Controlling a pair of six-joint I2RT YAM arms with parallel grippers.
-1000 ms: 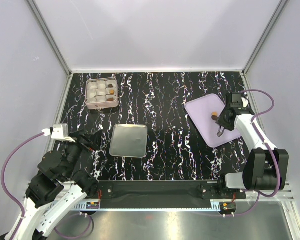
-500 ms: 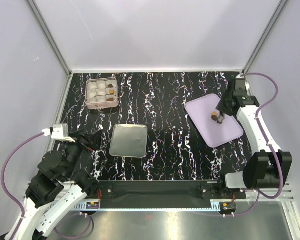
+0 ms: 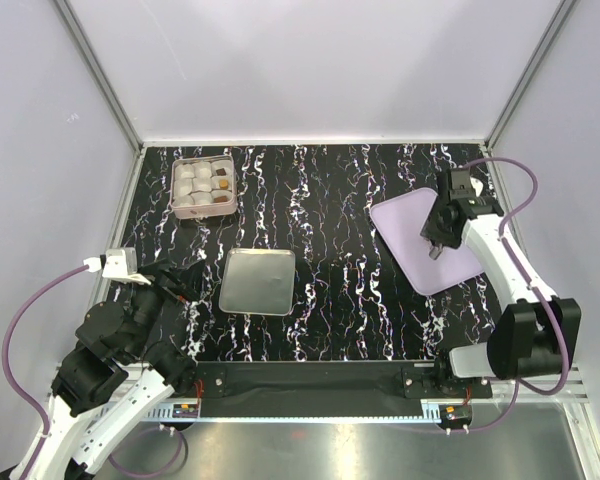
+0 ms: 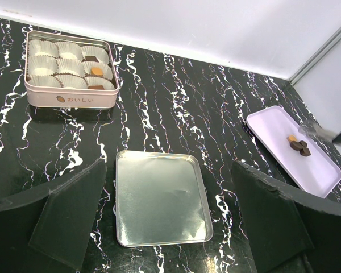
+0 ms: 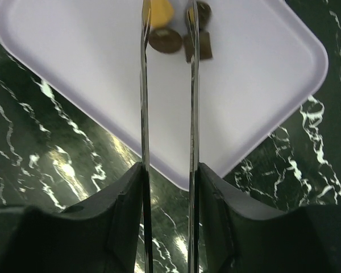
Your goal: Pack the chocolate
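Top external view: right hand (image 3: 436,246), narrowly parted, now hides previously visible chocolate (image 4: 298,145) on the tray (image 3: 405,225).

Right fingers (image 5: 145,114) now over the chocolate (image 5: 165,41), no longer beside it

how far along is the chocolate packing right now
Done: three chocolates sit in the tin's right-hand paper cups; the other paper cups look empty. In hand: the right end effector hangs open over the lilac tray, fingers either side of a dark piece, nothing lifted. Left: about four pieces on that tray. The left end effector is open, idle.
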